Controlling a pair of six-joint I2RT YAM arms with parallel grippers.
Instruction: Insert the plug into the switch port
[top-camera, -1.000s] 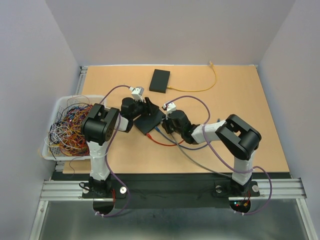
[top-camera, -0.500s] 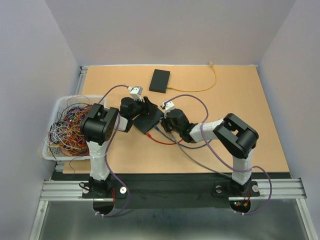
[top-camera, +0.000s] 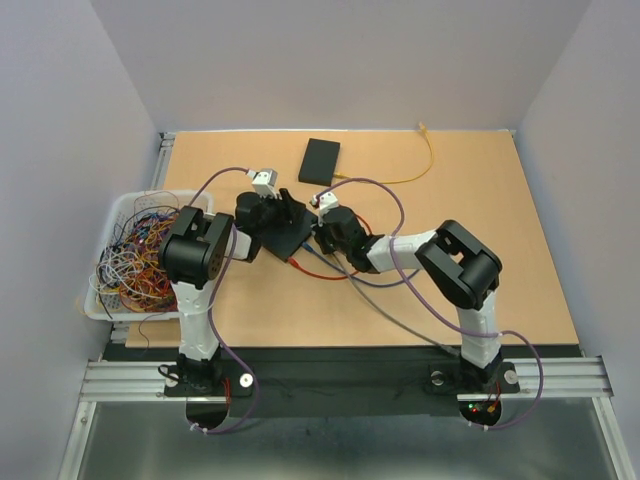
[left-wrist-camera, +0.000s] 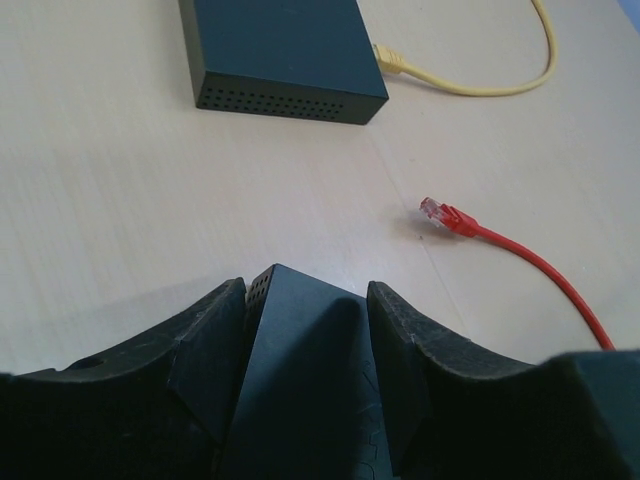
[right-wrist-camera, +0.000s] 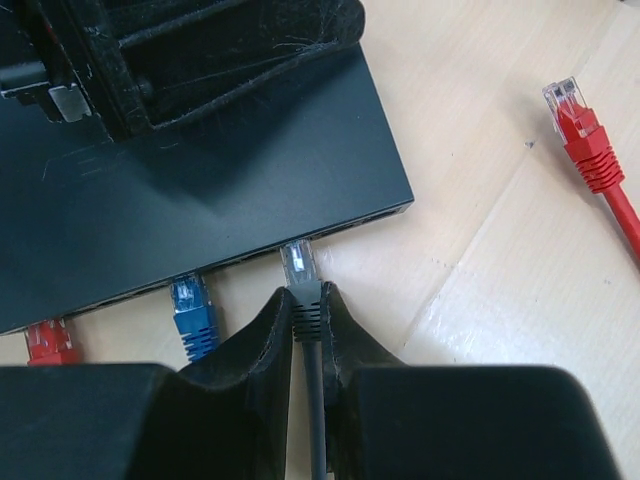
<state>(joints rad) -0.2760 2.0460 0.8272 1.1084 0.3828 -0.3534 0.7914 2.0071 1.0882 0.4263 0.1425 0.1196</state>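
Clamping the grey-cabled clear plug (right-wrist-camera: 300, 266), the right gripper (right-wrist-camera: 307, 306) meets the flat black switch (right-wrist-camera: 210, 190). The left gripper (left-wrist-camera: 305, 300) clamps that switch.

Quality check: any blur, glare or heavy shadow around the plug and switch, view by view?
Right wrist: grey plug and switch edge sharp, pale sheen on the switch top, right tool dark and soft. Left wrist: table bright, nearly washed out; loose red plug crisp. Top external: even light, plug too small to judge.

Grey plug (right-wrist-camera: 301, 270), black switch (right-wrist-camera: 250, 170)
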